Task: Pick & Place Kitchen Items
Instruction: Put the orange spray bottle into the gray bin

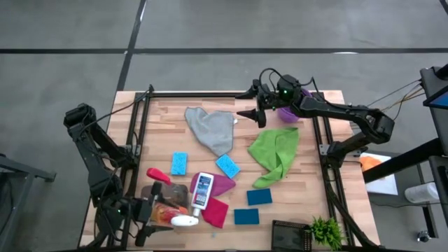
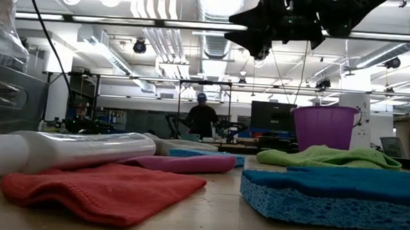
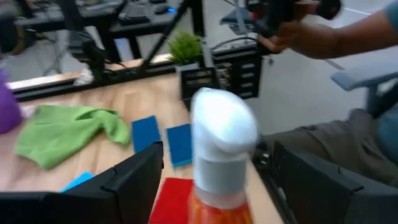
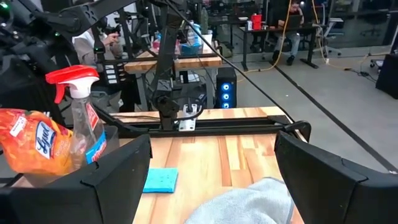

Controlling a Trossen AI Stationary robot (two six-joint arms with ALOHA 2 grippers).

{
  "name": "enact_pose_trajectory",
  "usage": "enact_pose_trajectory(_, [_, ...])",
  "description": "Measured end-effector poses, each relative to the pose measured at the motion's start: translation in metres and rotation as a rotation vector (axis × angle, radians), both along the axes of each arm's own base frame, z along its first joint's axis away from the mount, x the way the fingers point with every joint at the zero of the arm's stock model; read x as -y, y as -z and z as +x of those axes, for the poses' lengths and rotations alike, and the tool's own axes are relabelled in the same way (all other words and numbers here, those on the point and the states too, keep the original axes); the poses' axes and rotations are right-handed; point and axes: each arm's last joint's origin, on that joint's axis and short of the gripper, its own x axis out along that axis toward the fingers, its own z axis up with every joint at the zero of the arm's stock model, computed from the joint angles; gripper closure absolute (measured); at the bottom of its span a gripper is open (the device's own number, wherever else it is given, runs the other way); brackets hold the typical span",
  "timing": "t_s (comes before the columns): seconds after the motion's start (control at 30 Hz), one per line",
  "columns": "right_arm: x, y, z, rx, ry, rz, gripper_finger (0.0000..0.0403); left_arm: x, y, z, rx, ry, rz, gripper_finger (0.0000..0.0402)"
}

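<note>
The right gripper (image 1: 250,110), jaws wide, hovers to the right of the grey cloth (image 1: 212,129) at twelve o'clock; it should move left over the cloth, tilt down and pinch a fold. The left gripper (image 1: 155,212) straddles the orange bottle (image 3: 217,208), wide.

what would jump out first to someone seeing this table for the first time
Probably the scatter of bright cloths mid-table: a green cloth toward the right, a grey cloth beside it, and blue sponges dotted around. Next, the right pincer, open above the far edge near a purple bucket. At the near left corner, the open left pincer straddles an orange spray bottle.
</note>
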Motion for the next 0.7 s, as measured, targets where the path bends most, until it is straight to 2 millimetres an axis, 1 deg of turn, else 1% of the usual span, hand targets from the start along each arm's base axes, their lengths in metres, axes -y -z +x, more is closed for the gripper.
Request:
enact_pose_trajectory(0.27, [0.0, 0.0, 0.0, 0.002, 0.01, -0.003, 0.0065, -0.002, 0.0, 0.004, -0.009, 0.0, -0.008, 0.0098])
enact_pose_trajectory(0.57, [0.0, -0.001, 0.0, 0.012, 0.015, -0.009, 0.0065, -0.009, 0.007, 0.014, -0.042, 0.005, -0.032, 0.0098])
enact_pose_trajectory(0.7, [0.001, -0.001, 0.0, 0.013, 0.02, -0.016, 0.0065, -0.012, 0.011, 0.019, -0.025, 0.004, -0.038, 0.0098])
